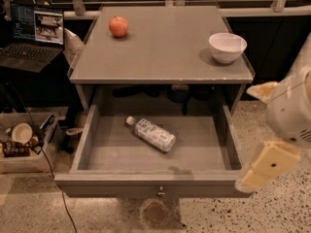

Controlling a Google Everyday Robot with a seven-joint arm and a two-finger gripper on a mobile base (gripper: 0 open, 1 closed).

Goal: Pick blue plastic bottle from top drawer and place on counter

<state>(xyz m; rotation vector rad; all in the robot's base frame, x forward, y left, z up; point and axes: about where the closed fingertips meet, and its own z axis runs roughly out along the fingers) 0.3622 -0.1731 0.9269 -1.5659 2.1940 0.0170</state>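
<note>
Lying in top drawer (146,177), blue plastic bottle (154,134), apple (118,26), bowl (227,47) on counter (160,47), end effector (269,166) beside drawer, state unclear

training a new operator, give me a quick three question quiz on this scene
1. True or false: the blue plastic bottle stands upright in the top drawer.
2. What sits on the counter besides the apple?
3. The gripper is: A over the counter, B right of the top drawer, outside it.
Key: 1 false, it lies on its side; 2 a white bowl; 3 B.
</note>
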